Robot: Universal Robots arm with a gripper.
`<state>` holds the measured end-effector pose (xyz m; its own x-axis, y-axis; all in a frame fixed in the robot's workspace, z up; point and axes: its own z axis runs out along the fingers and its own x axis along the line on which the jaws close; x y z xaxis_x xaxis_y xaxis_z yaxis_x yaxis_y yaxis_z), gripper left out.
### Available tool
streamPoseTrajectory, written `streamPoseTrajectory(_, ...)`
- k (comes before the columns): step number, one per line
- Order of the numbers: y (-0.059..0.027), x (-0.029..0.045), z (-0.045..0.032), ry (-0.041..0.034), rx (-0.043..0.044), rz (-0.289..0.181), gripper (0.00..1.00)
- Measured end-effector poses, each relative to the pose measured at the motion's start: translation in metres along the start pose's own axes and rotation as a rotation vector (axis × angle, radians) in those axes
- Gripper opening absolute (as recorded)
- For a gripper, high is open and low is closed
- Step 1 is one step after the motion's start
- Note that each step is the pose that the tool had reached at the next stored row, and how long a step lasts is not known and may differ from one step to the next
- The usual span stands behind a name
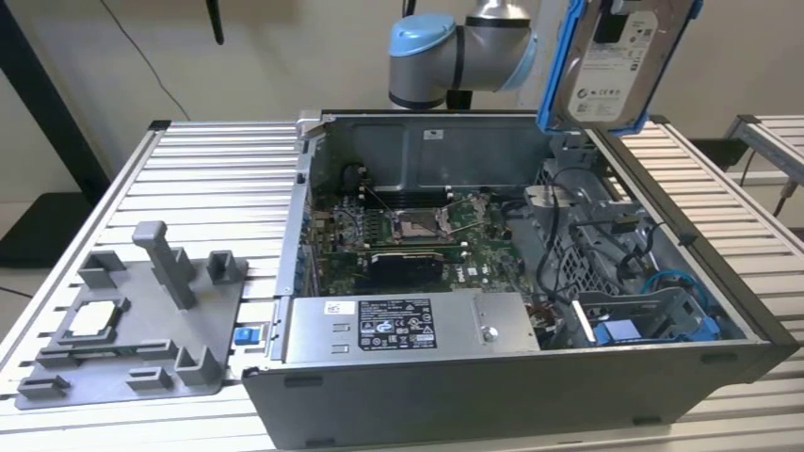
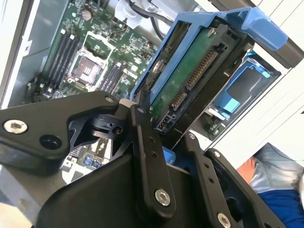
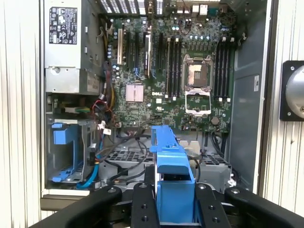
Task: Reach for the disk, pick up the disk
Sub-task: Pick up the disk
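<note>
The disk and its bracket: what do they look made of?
The disk: apparently silver metal with a white paper-like label; in the second wrist view its underside is green circuit board. The bracket: likely blue moulded plastic, matte. The hand grips it.

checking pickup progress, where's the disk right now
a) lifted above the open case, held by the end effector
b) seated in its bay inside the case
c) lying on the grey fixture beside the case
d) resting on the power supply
a: the exterior view shows the disk raised above the open computer case, and the second wrist view shows the end effector fingers clamped on its blue bracket.
</note>
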<state>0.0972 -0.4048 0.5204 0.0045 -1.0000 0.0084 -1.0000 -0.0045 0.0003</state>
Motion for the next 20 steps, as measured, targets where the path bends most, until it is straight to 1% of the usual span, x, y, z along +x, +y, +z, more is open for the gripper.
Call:
streamPoseTrajectory(11, -0.0004, 0.0261, 0.0004, 0.0002, 0.0000, 0.000, 0.00)
streamPoseTrajectory(18, -0.0005, 0.0405, 0.0007, 0.0002, 0.0000, 0.000, 0.00)
streamPoseTrajectory(20, -0.0005, 0.0434, 0.0008, 0.0000, 0.0000, 0.000, 0.00)
